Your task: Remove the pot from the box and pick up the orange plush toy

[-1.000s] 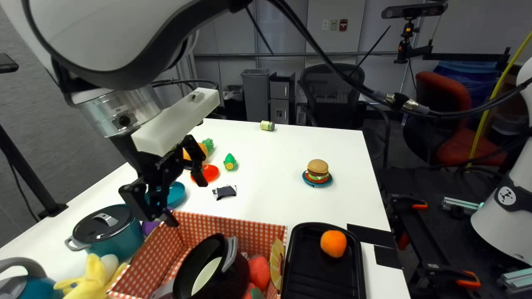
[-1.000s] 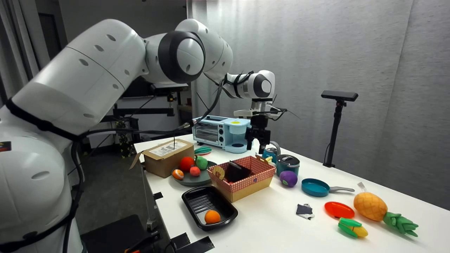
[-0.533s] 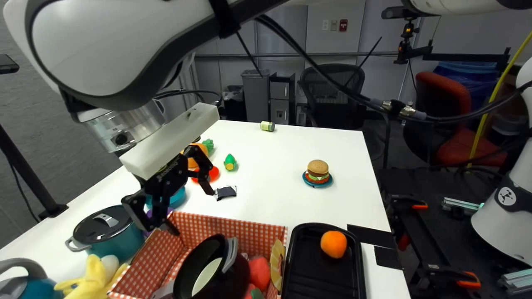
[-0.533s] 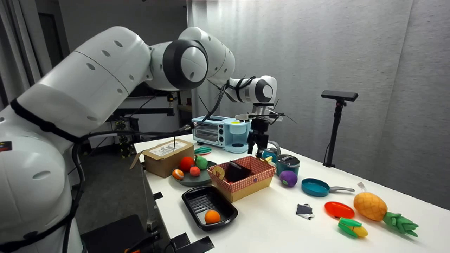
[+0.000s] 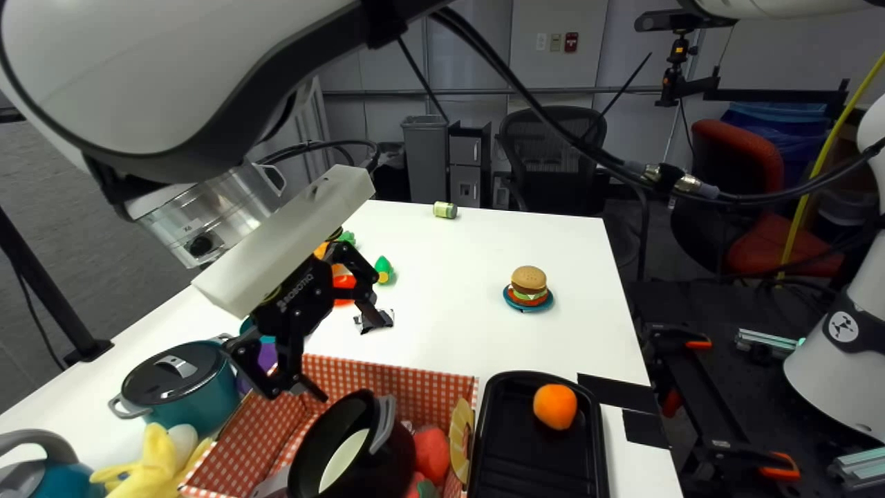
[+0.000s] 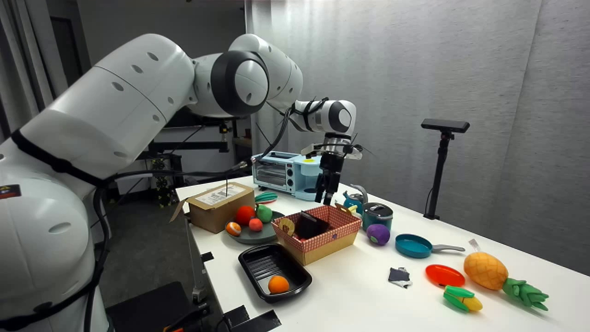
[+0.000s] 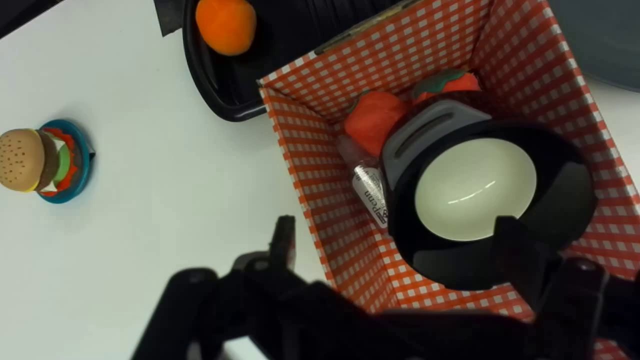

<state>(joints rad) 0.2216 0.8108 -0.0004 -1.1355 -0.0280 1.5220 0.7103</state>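
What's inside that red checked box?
A tilted, pale-lined black pot, red objects and a labelled tube-shaped item. The pot covers whatever may lie beneath it, and the gripper hides part of the box in the wrist view.

Bright tabletop in both exterior views, dim floor, faint shadows beside burger, glare streak inside pot, wrist view's tool near-black and out of focus

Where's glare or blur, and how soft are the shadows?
Wrist view: gripper dark and out of focus; thin bright glint on the pale inside of the pot; toy burger casts only a faint, soft shadow. In an exterior view, a pale patch, likely glare, on the black tray. In an exterior view, the Robotiq lettering is sharp enough to read.
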